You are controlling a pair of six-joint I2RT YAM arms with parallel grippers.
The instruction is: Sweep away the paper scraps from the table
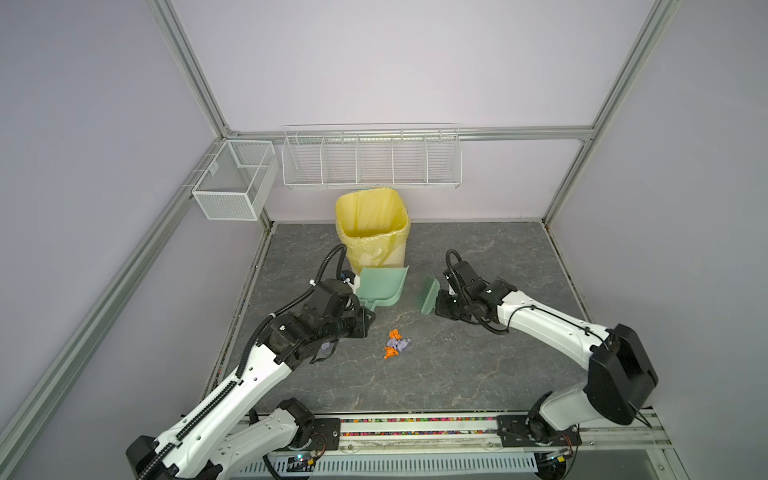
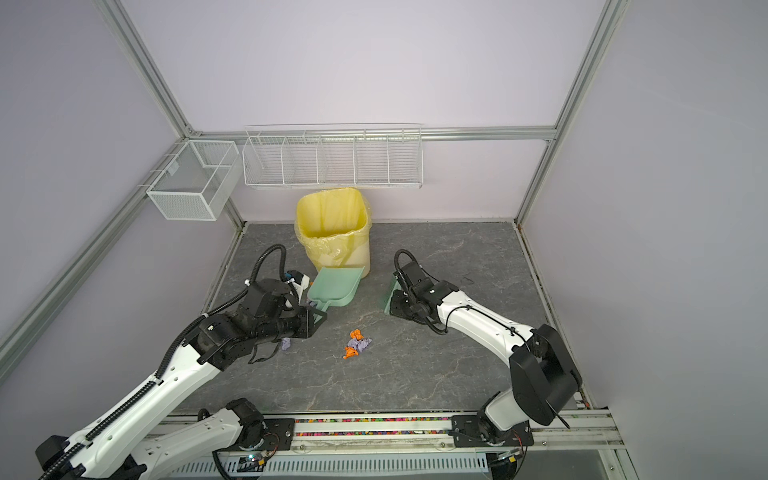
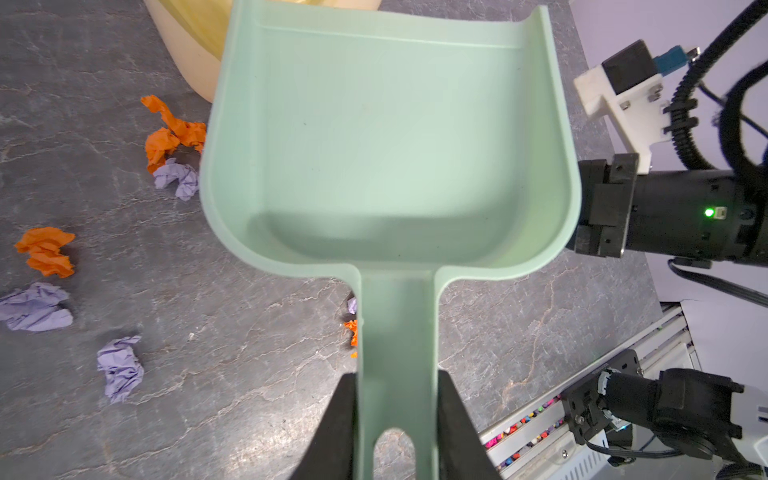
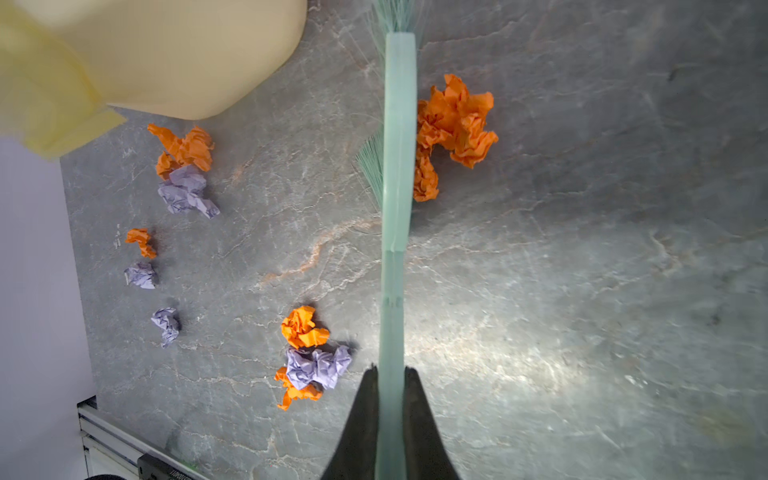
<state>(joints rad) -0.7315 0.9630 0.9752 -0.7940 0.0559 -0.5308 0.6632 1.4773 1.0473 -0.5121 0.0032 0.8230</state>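
Left pincer point(image 3: 397, 376) pinches mint dustpan point(image 3: 390, 137) by handle; right pincer point(image 4: 390, 370) clamps brush point(image 4: 399, 124) handle. Orange & lilac paper scraps point(image 1: 397, 343) lie scattered on desk point(image 1: 478, 374) btwn both arms, nr yellow-lined bin point(image 1: 372, 224).

My left arm point(image 1: 249, 374) and right arm point(image 1: 548, 322) reach forward, wrists low.
My left gripper point(image 3: 397, 419) clamps the dustpan point(image 3: 390, 145) handle; my right gripper point(image 4: 390, 409) pinches the brush point(image 4: 399, 145).

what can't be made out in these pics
- Both top views: left arm hides several scraps.
- Left wrist view: dustpan covers the table under it; one orange scrap barely peeks out.
- Right wrist view: brush tip and bin cut off by the frame edge.
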